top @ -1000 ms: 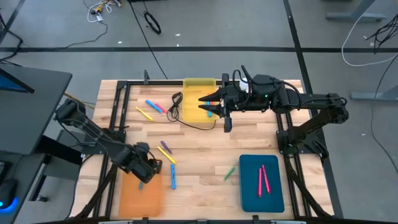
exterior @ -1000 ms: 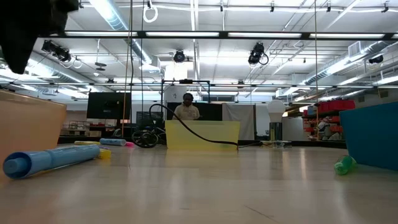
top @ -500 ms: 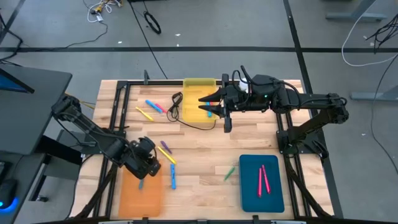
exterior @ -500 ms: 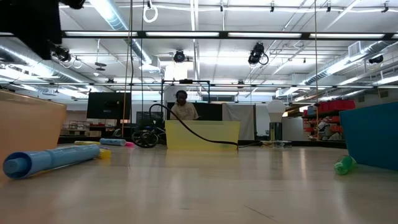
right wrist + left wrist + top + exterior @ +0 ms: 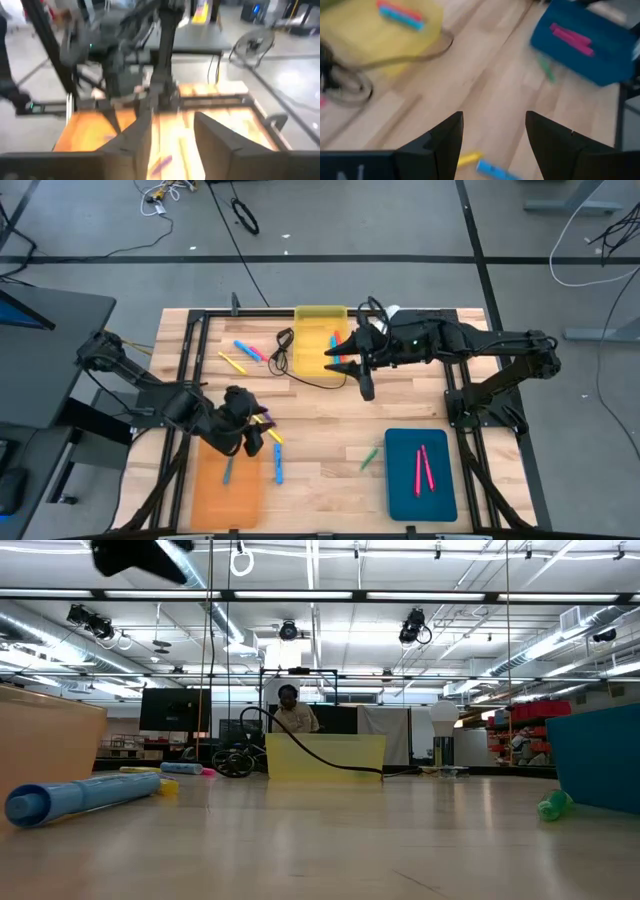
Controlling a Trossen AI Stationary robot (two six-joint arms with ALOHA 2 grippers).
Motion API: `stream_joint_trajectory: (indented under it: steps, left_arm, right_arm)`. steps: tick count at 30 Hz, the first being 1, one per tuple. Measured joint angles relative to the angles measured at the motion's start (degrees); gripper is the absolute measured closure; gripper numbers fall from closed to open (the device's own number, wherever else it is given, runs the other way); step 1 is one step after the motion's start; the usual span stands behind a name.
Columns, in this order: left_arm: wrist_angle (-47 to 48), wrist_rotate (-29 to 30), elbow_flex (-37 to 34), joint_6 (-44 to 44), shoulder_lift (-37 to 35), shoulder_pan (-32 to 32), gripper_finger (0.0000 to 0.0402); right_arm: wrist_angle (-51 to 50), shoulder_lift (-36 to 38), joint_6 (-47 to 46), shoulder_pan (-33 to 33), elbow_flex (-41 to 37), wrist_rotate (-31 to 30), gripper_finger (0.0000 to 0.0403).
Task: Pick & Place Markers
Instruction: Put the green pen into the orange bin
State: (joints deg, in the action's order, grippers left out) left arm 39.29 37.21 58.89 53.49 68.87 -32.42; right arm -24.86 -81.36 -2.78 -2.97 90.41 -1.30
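My left gripper [image 5: 250, 436] [image 5: 493, 120] is open and hangs above the table by the orange tray [image 5: 205, 495], over a purple marker [image 5: 266, 417] and a yellow marker [image 5: 273, 434]. A blue marker [image 5: 278, 466] lies just nearer, and one marker [image 5: 228, 470] lies in the orange tray. My right gripper [image 5: 331, 356] [image 5: 172, 122] is open over the yellow tray [image 5: 312, 340], where a red and a blue marker [image 5: 400, 14] lie. Two pink markers [image 5: 423, 467] rest in the teal tray [image 5: 400, 480]. A green marker [image 5: 370, 457] lies on the wood.
Blue, pink and yellow markers [image 5: 245, 353] lie on the far left of the table. A black cable [image 5: 300, 375] loops beside the yellow tray and runs under my right gripper. Black frame rails [image 5: 190, 350] border both sides. A person [image 5: 291, 712] shows far behind the table.
My left gripper has risen from low over the orange tray and moved toward the far edge and to the right, ending above the purple and yellow markers. My right gripper has turned and shifted slightly toward the near edge over the yellow tray.
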Motion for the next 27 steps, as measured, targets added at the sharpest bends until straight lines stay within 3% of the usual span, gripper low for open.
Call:
stream_joint_trajectory:
  steps: [8,16,21,27]
  left_arm:
    - [-17.1,0.5,0.0,-20.2,-2.5,3.1,0.0179]
    - [-34.8,0.5,0.0,-38.8,-7.2,6.7,0.0179]
    - [-43.0,-4.8,0.0,-44.3,-9.2,9.8,0.0179]
    - [-46.2,-11.9,0.0,-42.6,-9.3,12.7,0.0179]
  right_arm:
    - [-6.6,0.0,-0.8,-2.0,0.0,0.9,0.0178]
    - [-7.0,0.0,-0.8,-3.8,0.0,0.9,0.0154]
    - [-7.9,0.0,-1.5,-4.6,0.0,0.9,0.0154]
    - [-11.2,0.0,-5.3,-6.0,0.0,5.1,0.0153]
